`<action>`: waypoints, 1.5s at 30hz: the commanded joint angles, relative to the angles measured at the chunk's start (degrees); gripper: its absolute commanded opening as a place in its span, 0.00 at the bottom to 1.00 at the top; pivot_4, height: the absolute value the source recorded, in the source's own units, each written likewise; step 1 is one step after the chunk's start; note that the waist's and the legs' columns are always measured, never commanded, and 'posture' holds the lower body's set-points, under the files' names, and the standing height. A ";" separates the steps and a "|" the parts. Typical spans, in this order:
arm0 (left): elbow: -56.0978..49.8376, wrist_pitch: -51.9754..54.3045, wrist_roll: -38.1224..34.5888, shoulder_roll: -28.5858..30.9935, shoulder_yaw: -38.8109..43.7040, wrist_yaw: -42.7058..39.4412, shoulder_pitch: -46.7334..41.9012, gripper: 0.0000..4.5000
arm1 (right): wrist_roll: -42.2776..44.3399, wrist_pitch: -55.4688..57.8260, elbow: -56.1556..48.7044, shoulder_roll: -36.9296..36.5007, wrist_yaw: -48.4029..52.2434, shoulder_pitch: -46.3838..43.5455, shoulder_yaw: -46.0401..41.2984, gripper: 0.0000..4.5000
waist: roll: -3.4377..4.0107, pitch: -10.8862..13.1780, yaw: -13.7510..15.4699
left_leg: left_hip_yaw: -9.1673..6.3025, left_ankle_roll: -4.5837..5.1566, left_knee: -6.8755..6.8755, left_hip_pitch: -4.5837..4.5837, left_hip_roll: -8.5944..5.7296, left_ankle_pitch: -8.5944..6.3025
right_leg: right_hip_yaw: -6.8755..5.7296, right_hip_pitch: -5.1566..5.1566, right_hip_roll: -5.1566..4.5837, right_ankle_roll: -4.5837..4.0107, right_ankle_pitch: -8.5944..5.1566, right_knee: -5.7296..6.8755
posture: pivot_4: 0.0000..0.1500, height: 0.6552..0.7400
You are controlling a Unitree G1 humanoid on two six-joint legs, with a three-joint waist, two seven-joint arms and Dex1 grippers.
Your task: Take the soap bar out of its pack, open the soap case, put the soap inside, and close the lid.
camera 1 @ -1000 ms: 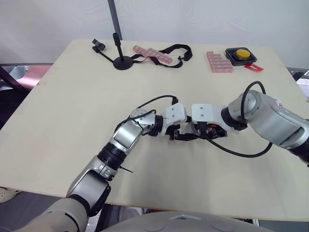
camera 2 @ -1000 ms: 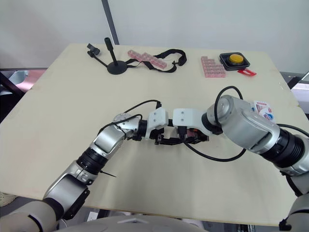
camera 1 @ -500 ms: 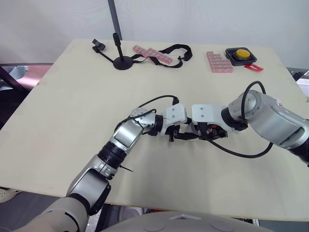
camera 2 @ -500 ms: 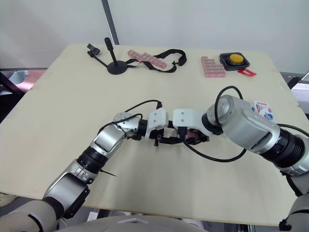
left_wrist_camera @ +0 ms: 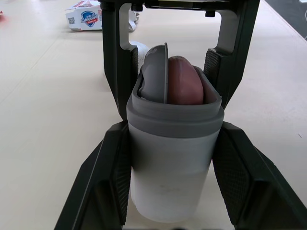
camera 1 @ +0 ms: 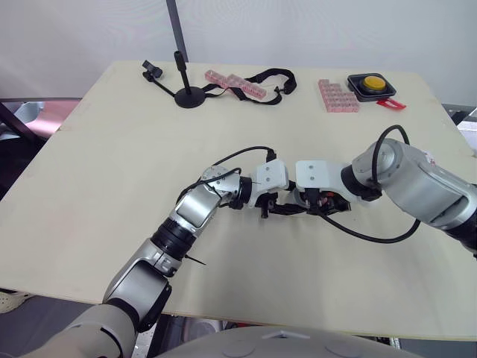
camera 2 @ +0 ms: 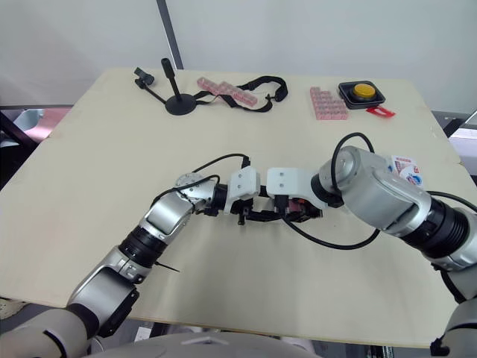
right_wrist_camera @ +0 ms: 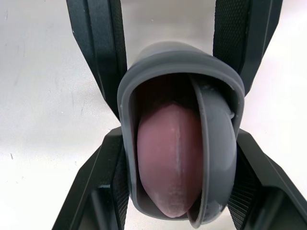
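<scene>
At table (camera 1: 112,149) centre, left fingers (left_wrist_camera: 108,177) and right fingers (right_wrist_camera: 103,191) clamp the soap case (left_wrist_camera: 170,167) — wrist views: soap (right_wrist_camera: 168,158) inside.

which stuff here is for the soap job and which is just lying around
For the job: soap case, its lid, soap bar, soap pack.
Lying about: yellow button, pink tray, black strap, small stand.

I see only the soap's (left_wrist_camera: 184,81) end; the soap case (left_wrist_camera: 170,158) hides the rest. The soap pack (left_wrist_camera: 85,17) is clipped by the frame, print unreadable.
</scene>
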 commanded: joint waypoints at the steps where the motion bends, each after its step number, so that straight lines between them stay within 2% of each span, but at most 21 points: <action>1: -0.51 -0.58 -0.76 -0.61 0.79 -0.05 -0.72 0.43 | -1.31 -0.63 -0.68 0.36 -0.60 -0.41 -2.36 0.46 | 0.00 0.00 0.00 | 0.00 0.00 0.00 0.00 0.00 0.00 | 0.00 0.00 0.00 0.00 0.00 0.00 | 1.00 0.99; 8: -0.26 -1.63 -0.38 0.04 1.38 0.34 -0.44 0.43 | -0.13 0.09 -0.60 1.10 -1.25 0.60 -4.16 0.46 | 0.00 0.00 -0.01 | 0.00 0.00 0.00 0.00 0.01 0.00 | 0.00 0.00 0.00 0.00 0.00 0.00 | 1.00 0.99; 10: -0.41 -1.68 -0.63 0.24 1.56 0.17 -0.22 0.43 | 0.18 0.05 -0.76 0.98 -0.85 1.11 -4.87 0.68 | 0.00 0.00 0.00 | 0.01 0.00 0.00 -0.01 0.01 0.00 | 0.02 -0.01 0.01 0.00 0.00 0.01 | 1.00 0.99; 11: -0.50 -1.75 -0.72 0.36 1.63 0.07 -0.07 0.43 | 0.44 -0.02 -0.72 1.09 -0.85 1.52 -5.47 0.71 | 0.00 0.00 0.02 | 0.01 0.00 0.01 -0.01 0.01 0.00 | 0.01 -0.02 0.01 0.00 0.00 0.01 | 1.00 0.99; 14: -0.89 -2.22 -0.90 0.95 1.68 -0.36 0.65 0.43 | 2.35 -0.45 -0.12 1.47 -0.75 4.06 -8.85 0.96 | 0.00 0.00 0.09 | 0.01 0.00 0.02 -0.02 0.01 0.00 | 0.01 -0.03 0.00 0.00 0.00 0.00 | 1.00 0.99; 15: -1.03 -2.35 -0.98 1.15 1.71 -0.52 0.86 0.43 | 3.07 -0.64 0.03 1.57 -0.74 5.13 -10.14 0.99 | 0.00 0.00 0.10 | 0.01 0.00 0.02 -0.02 0.01 0.00 | 0.01 -0.03 0.00 0.00 0.00 0.01 | 1.00 0.99; 25: -1.10 -5.14 -4.20 3.52 4.48 -3.44 2.97 0.43 | 8.27 -13.17 5.39 -0.25 0.80 20.11 -26.26 0.99 | 0.00 0.00 -0.05 | 0.03 0.00 0.01 -0.05 0.00 -0.01 | 0.05 -0.05 0.00 0.00 0.00 -0.01 | 1.00 0.99; 30: -3.53 -7.27 -9.63 4.91 8.12 -7.00 6.88 0.43 | 15.61 -21.05 11.54 4.69 0.33 30.80 -41.82 0.99 | 0.00 0.00 0.07 | 0.03 0.03 0.00 -0.15 0.00 -0.02 | 0.02 -0.05 -0.03 -0.01 -0.01 -0.08 | 1.00 0.99; 35: -5.45 -9.59 -13.75 5.89 10.88 -9.70 11.45 0.43 | 23.38 -33.26 12.70 11.84 5.71 45.69 -54.99 0.99 | 0.00 -0.02 0.35 | -0.02 0.09 0.06 -0.64 0.00 -0.05 | -0.08 -0.22 -0.05 -0.01 -0.01 -0.11 | 1.00 0.99; 38: -5.65 -12.38 -14.15 5.89 11.60 -10.38 13.21 0.43 | 25.21 -39.79 11.14 15.13 9.02 53.12 -57.07 0.99 | 0.02 -0.02 0.26 | -0.04 0.22 0.20 -0.85 -0.01 -0.14 | -0.16 -0.33 -0.10 -0.01 -0.01 -0.14 | 1.00 0.99; 41: -5.62 -14.73 -14.63 6.44 11.42 -12.41 15.01 0.43 | 23.33 -48.89 11.99 19.62 10.60 59.67 -55.96 0.99 | 0.00 -0.06 -0.09 | -0.06 0.25 0.27 -0.90 0.01 -0.16 | -0.19 -0.41 -0.12 0.00 -0.01 -0.09 | 1.00 0.99; 45: -5.05 -15.41 -15.12 7.04 11.31 -14.12 16.03 0.43 | 20.61 -55.83 13.64 21.87 11.11 63.20 -53.67 0.99 | 0.01 -0.07 -1.21 | -0.04 0.28 0.27 -0.84 -0.03 -0.13 | -0.18 -0.52 -0.20 0.00 0.00 -0.18 | 1.00 0.99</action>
